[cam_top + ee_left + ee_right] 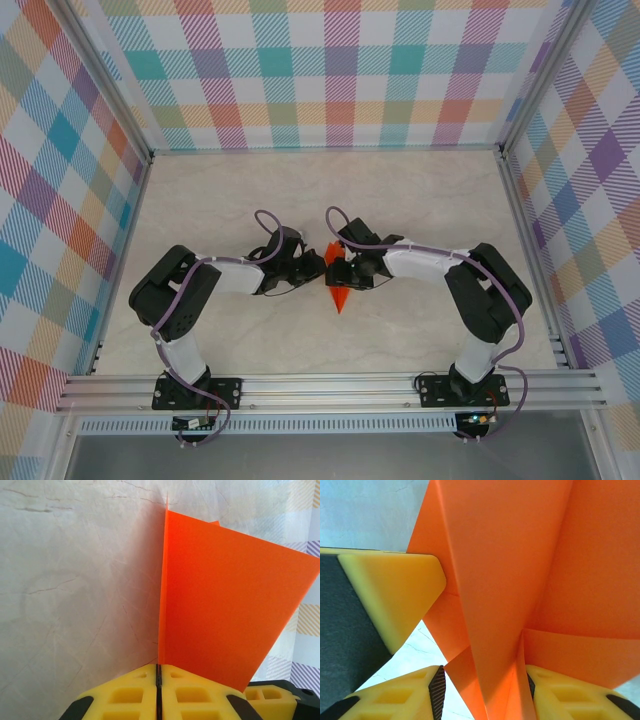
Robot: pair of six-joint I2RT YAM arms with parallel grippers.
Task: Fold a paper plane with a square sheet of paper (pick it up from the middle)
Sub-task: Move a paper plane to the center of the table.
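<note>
Orange paper plane, a dart from above, pinched by left gripper; right gripper straddles it half-open

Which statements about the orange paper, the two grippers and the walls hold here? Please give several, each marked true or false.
1. The left gripper is shut on the orange paper. True.
2. The orange paper lies flat and unfolded. False: it is folded and stands on edge in the left gripper.
3. The jaws of the right gripper stand apart, with a fold of the paper between them. True.
4. The walls are plain white. False: they carry a many-coloured check pattern.
5. The paper's pointed tip faces the far wall. False: it points toward the arm bases.
</note>
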